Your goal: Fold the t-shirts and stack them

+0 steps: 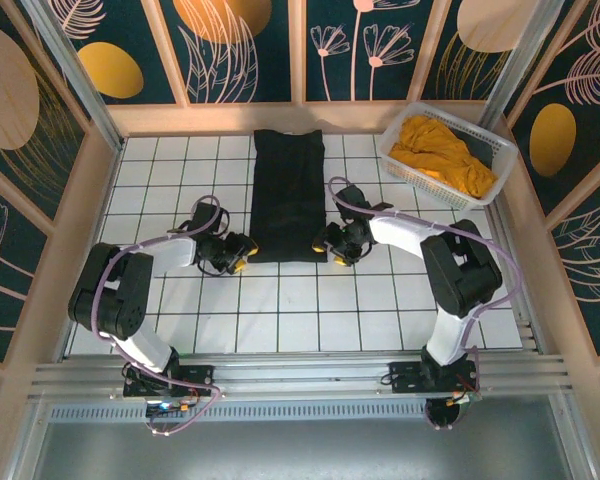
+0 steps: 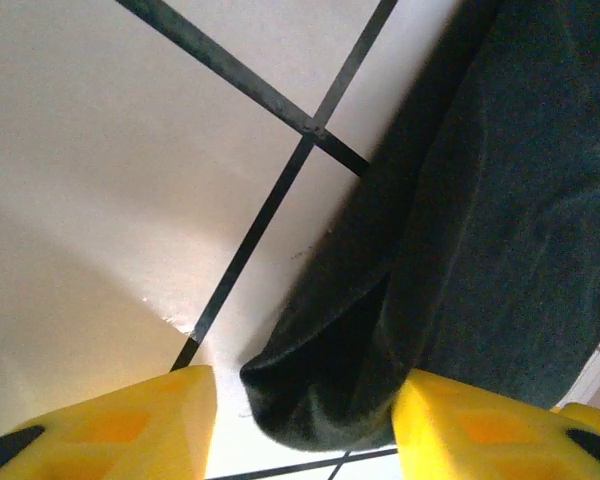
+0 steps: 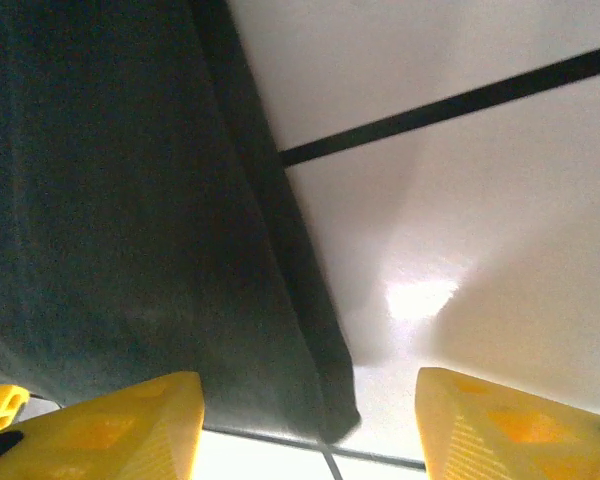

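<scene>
Black t-shirt (image 1: 289, 195) is folded into a long strip, lying toward 12 o'clock on the tiled table (image 1: 280, 310). Left gripper (image 1: 242, 256) sits at its 7 o'clock corner and right gripper (image 1: 332, 243) at 5 o'clock, both with fingers spread apart (nothing pinched). Mustard t-shirt (image 1: 440, 155) is heaped in the white basket (image 1: 432, 180) at 2 o'clock.

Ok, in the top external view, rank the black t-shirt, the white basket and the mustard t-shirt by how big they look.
1. black t-shirt, a long folded strip
2. white basket
3. mustard t-shirt, bunched up inside the basket, so it looks smaller than the basket
</scene>
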{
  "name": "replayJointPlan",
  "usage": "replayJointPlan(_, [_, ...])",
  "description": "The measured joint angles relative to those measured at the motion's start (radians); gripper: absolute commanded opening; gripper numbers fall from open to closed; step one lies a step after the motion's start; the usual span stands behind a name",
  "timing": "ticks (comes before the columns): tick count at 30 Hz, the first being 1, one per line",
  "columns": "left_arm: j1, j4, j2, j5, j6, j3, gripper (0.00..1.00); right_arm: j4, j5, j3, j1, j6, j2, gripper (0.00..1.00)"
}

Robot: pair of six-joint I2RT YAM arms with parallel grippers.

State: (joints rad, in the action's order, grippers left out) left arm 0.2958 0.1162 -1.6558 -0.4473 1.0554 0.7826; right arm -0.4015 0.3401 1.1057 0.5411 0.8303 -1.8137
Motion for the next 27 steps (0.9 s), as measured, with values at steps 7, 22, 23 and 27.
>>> replayJointPlan(7, [0.016, -0.037, -0.071, -0.02, 0.022, 0.037, 0.13, 0.048, 0.05, 0.02, -0.007, 0.058, -0.06, 0.27])
replayJointPlan(22, [0.038, -0.002, 0.093, -0.03, -0.035, -0.081, 0.0, 0.048, 0.018, -0.072, 0.066, 0.032, 0.034, 0.0])
replayJointPlan(23, [0.041, 0.015, 0.123, -0.037, -0.04, -0.097, 0.0, 0.039, 0.02, -0.09, 0.083, 0.027, 0.058, 0.0])
replayJointPlan(27, [0.057, 0.113, 0.293, -0.068, -0.048, -0.142, 0.0, -0.044, 0.028, -0.15, 0.153, 0.015, 0.19, 0.0])
